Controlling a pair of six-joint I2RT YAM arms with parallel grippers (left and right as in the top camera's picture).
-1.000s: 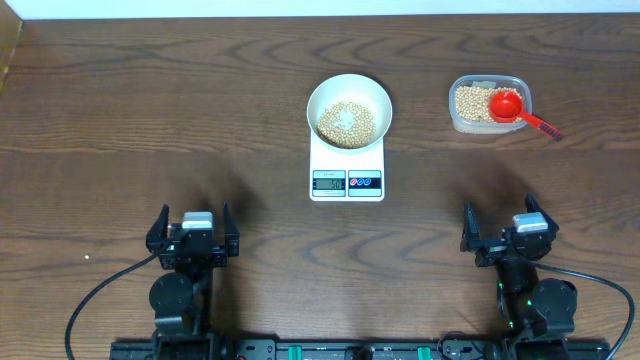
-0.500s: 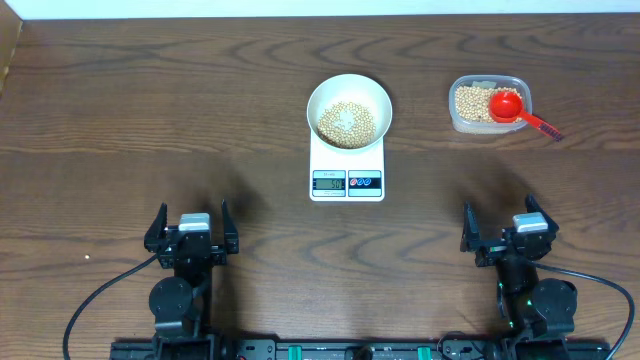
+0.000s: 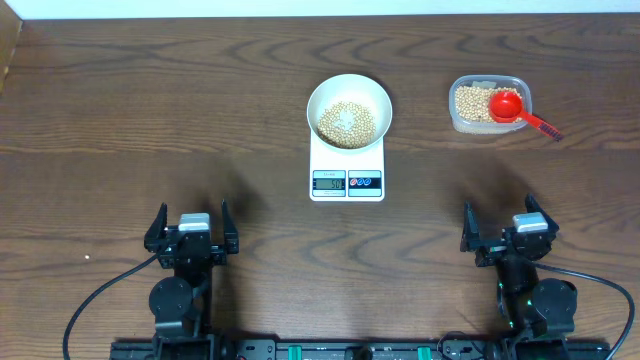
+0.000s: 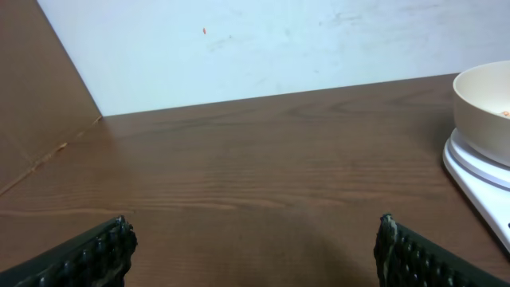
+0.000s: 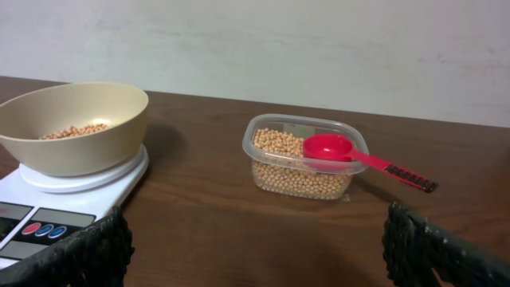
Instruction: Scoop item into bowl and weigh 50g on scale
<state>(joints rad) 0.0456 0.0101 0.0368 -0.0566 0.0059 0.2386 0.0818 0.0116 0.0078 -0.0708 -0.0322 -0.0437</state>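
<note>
Your left tool (image 3: 193,213) and right tool (image 3: 500,211) stand released and empty near the front edge of the table (image 3: 120,120); the bowl (image 3: 349,88) of beans (image 3: 346,123) rests on the scale (image 3: 347,160).

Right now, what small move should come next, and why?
Probably no reach: hold and check the display, which is too small for me to read. The bowl on the scale already holds beans, the red scoop rests in the tub, and left pincer and right pincer stand open, empty.
</note>
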